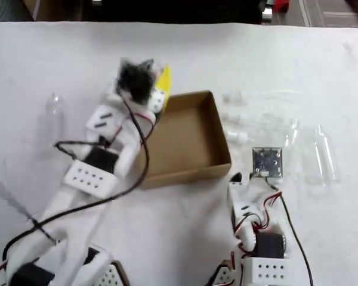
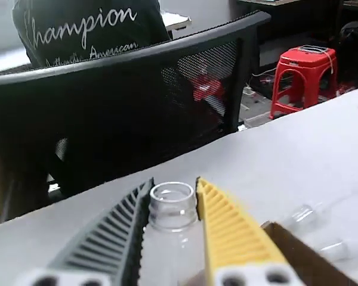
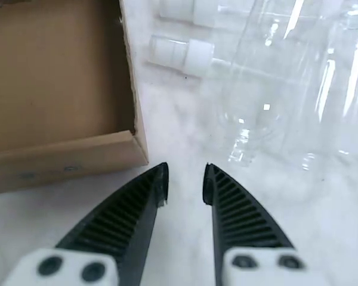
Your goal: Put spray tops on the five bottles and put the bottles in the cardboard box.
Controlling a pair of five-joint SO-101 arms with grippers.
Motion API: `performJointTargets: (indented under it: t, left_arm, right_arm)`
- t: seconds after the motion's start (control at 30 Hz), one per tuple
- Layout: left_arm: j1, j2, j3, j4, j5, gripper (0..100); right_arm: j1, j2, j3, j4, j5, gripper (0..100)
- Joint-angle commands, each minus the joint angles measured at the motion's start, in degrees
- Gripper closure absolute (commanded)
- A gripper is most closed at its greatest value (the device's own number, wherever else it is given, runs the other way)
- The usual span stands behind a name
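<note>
Just one bottle in a gripper's hold

Far to the left, a lone bottle (image 1: 55, 113) rests on the white table (image 1: 179, 238). Next along, the left gripper (image 2: 173, 189) is clamped on the neck of an open-mouthed bottle (image 2: 172, 205), at the far left corner of the cardboard box (image 1: 182, 134). Just right of the box lie white spray tops (image 1: 235, 136). The right gripper (image 3: 185, 179) hangs near the box's near right corner, fingers slightly parted, grasping nothing. More clear bottles (image 1: 322, 156) lie furthest right.

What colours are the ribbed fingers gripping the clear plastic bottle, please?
Dark grey and yellow fingers on the bottle, best in the left wrist view.
</note>
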Motion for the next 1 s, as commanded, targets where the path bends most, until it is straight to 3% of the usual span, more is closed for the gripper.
performJointTargets:
  t: [0.0, 0.1, 0.2, 0.47, 0.73, 0.97]
  left_arm:
    - [-2.0, 4.2, 7.0, -20.6, -8.3, 98]
    - [-5.1, 10.2, 8.6, -30.9, -5.1, 98]
    - [-7.3, 15.7, 7.1, -35.7, 1.7, 98]
    - [-7.4, 20.7, 0.0, -26.6, 10.4, 98]
    - [-5.6, 21.2, -6.7, -19.9, 10.5, 98]
    - [-4.6, 21.8, -7.5, -19.5, 10.4, 98]
  right_arm:
    - [-0.4, -0.6, 0.6, -0.3, 3.1, 90.9]
    - [-0.4, -0.6, 0.6, -0.4, 3.3, 90.9]
    - [-0.4, -0.6, 0.6, -0.4, 3.4, 90.9]
    - [-0.4, -0.6, 0.6, -0.4, 3.5, 90.9]
    - [-0.4, -0.6, 0.6, -0.2, 3.5, 90.9]
    - [-0.4, -0.6, 0.6, -0.3, 3.5, 90.9]
